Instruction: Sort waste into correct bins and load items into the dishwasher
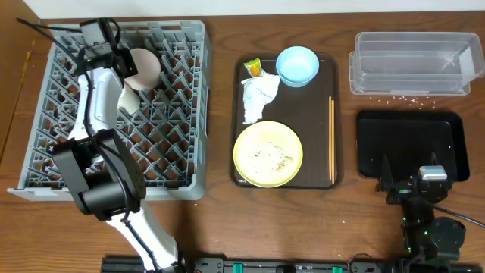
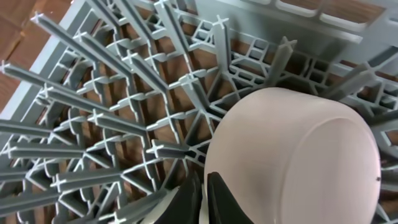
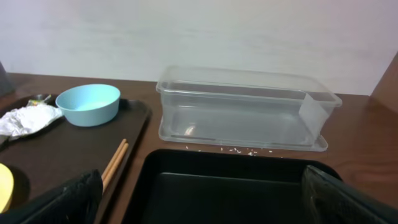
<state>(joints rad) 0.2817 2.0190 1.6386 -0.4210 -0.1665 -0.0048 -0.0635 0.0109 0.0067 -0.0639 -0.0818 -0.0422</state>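
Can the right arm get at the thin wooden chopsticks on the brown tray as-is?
Probably yes. The right gripper hangs open above the shallow black rectangular tray; the thin wooden chopsticks lie uncovered along the edge of the dark brown serving tray nearest it, nothing between.

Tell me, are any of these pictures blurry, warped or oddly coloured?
Overhead: evenly lit and sharp. Left wrist: the lens splays the pegs of the grey dish rack outward, and the pinkish bowl shows its true colour. Right wrist: the clear tub is crisp; the right gripper, too near, blurs dark in the corners.
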